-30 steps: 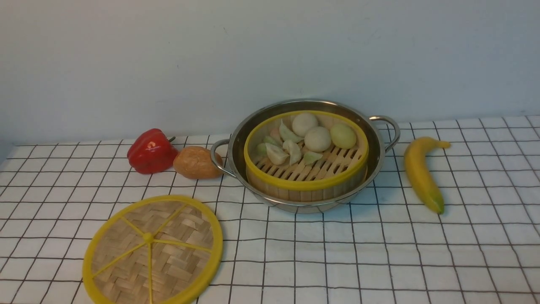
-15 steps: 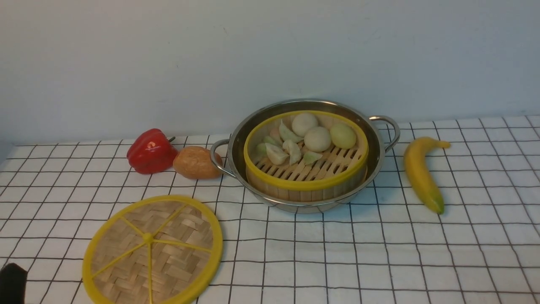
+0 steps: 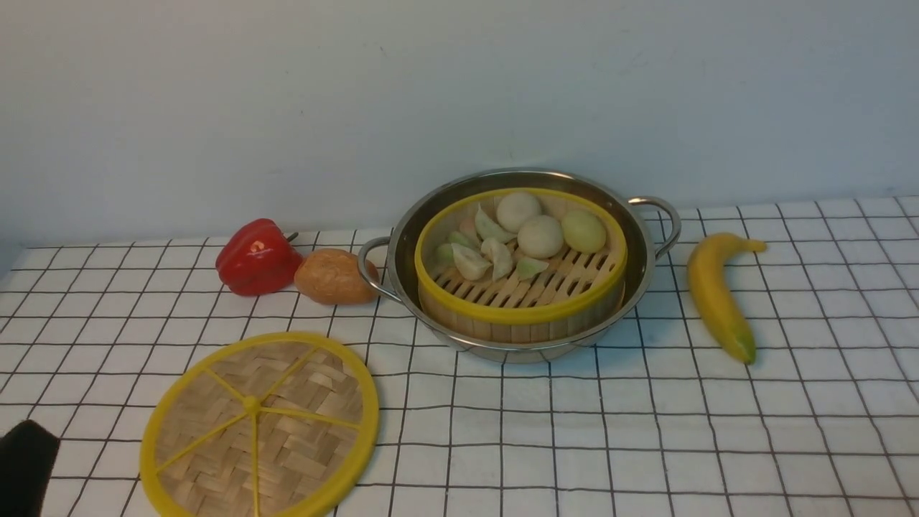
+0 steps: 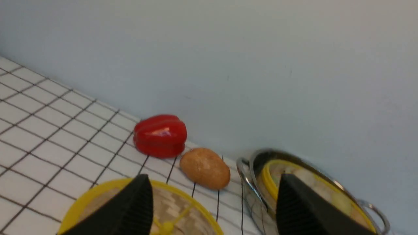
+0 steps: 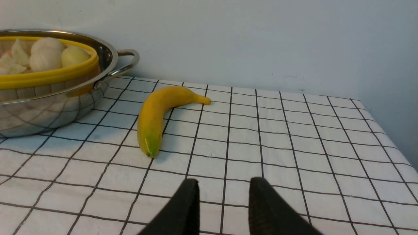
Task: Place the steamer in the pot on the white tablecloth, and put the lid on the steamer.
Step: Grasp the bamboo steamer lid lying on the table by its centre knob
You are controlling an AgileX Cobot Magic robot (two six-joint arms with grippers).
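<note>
Lying flat just beyond the wide-spread left jaws, untouched: lid (image 4: 178, 209)

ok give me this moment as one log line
steamer: in pot | lid: flat on tablecloth, not on steamer | left gripper: open, empty, near lid | right gripper: open, empty

No writing, label, brand, number or sign can be read in any of the views.
</note>
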